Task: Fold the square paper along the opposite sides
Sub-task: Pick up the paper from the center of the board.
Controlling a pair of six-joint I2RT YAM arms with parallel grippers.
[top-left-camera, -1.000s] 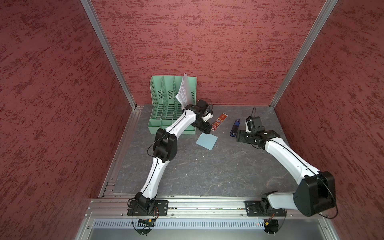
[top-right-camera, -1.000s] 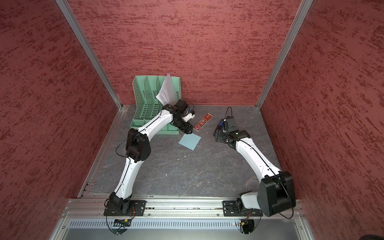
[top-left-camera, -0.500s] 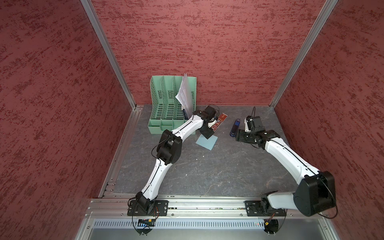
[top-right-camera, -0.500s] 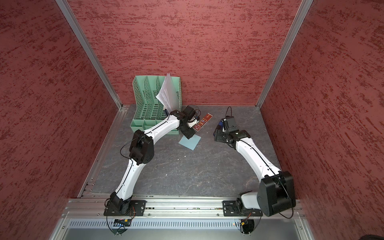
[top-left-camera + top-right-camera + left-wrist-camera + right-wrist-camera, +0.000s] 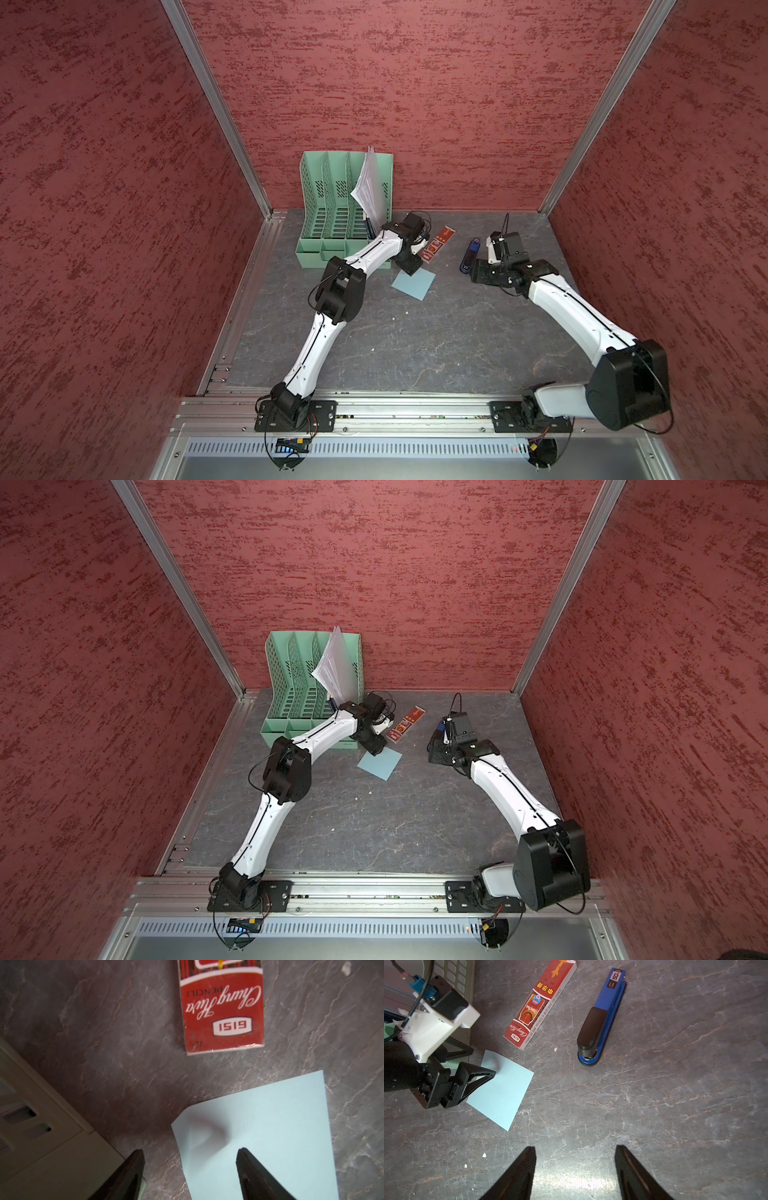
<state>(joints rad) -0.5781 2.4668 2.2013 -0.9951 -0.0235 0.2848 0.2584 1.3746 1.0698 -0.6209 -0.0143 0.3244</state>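
Grasp stage: left gripper (image 5: 190, 1151), jaws apart, straddles the unfolded square paper (image 5: 270, 1126) edge; right gripper (image 5: 574, 1147) apart, empty; next likely calls for pinching that edge.

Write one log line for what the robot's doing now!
left gripper: open, over square paper corner | right gripper: open, apart from paper | fold: not started

The left hand (image 5: 190, 1152) reaches far forward, jaws apart, tips low; the right hand (image 5: 574, 1148) hovers with jaws apart.
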